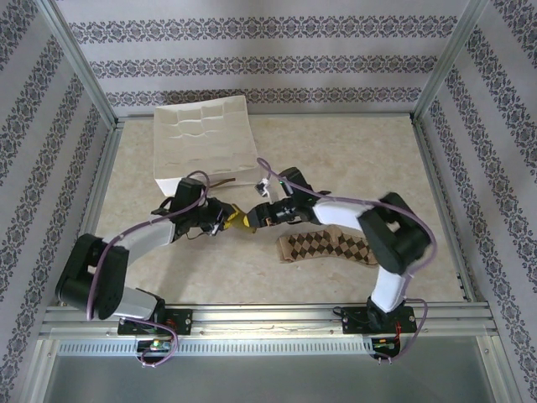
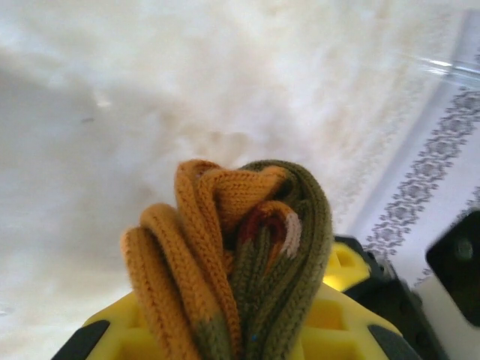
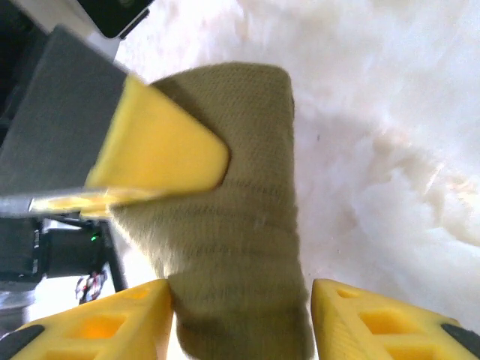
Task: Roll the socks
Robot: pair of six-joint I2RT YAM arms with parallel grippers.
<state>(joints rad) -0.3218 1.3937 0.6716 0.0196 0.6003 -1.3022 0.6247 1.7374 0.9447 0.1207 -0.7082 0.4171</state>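
Observation:
The olive green sock (image 1: 242, 220) with orange parts hangs bunched between my two grippers at mid-table. My left gripper (image 1: 228, 221) is shut on it; in the left wrist view the folded orange and green layers (image 2: 240, 255) stand pinched between the yellow fingers (image 2: 142, 330). My right gripper (image 3: 240, 322) is open, its yellow fingers either side of the olive fabric (image 3: 240, 225), the right one apart from it. A yellow finger of the left gripper (image 3: 157, 142) presses on the sock from the upper left. The brown-and-beige argyle sock (image 1: 331, 248) lies flat on the table to the right.
A white ridged tray (image 1: 205, 138) sits at the back left of the table, close behind the left arm. Patterned walls and metal frame posts enclose the table on three sides. A metal rail runs along the near edge.

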